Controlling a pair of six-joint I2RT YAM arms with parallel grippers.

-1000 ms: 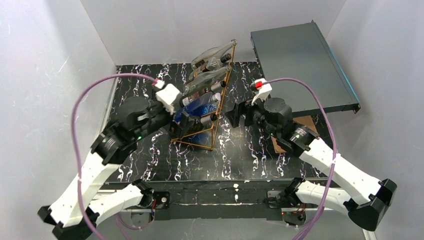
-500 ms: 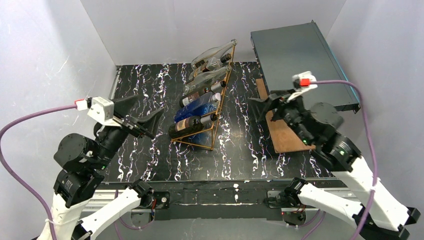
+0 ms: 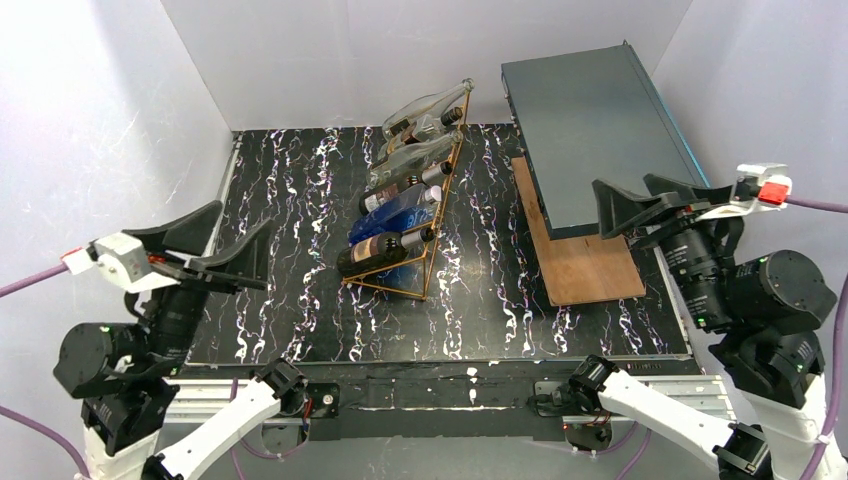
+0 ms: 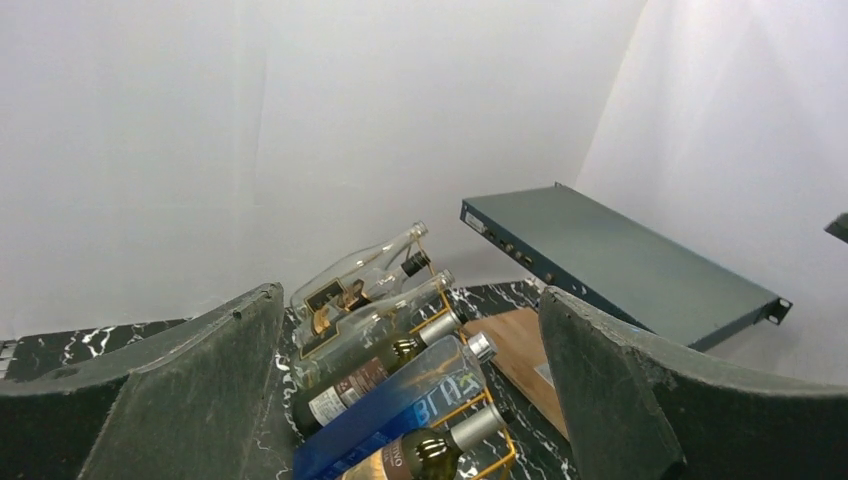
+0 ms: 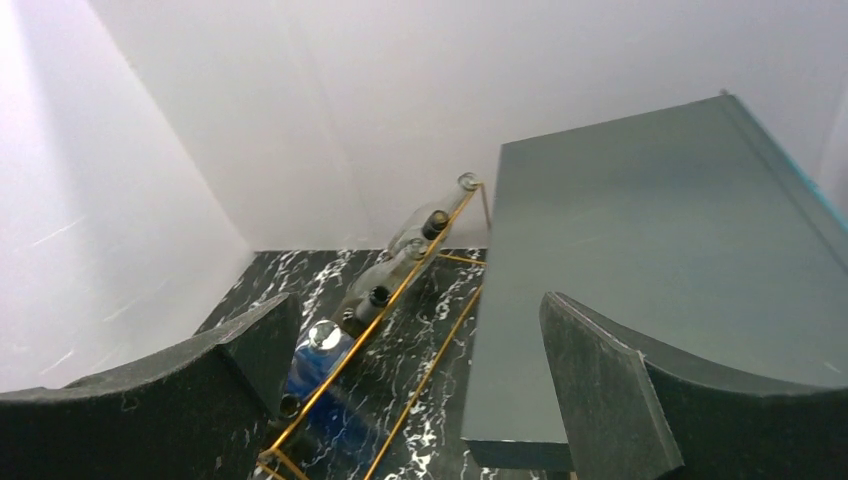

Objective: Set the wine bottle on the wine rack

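The copper-gold wire wine rack (image 3: 432,205) stands in the middle of the black marbled table (image 3: 290,190). Several bottles lie on it. The nearest is a dark wine bottle (image 3: 378,251) with a brown label and silver cap, also in the left wrist view (image 4: 432,452). Above it lies a blue bottle (image 3: 398,213). My left gripper (image 3: 240,228) is open and empty, raised at the near left, well away from the rack. My right gripper (image 3: 622,190) is open and empty, raised at the right, over the flat box. The rack's wires also show in the right wrist view (image 5: 400,290).
A dark flat box (image 3: 600,110) leans at the back right, its near end over a wooden board (image 3: 590,265). White walls close in the left, back and right sides.
Both arms have drawn back from the rack and risen toward the sides. The left gripper has moved away from the dark bottle, which stays lying on the rack's near end.
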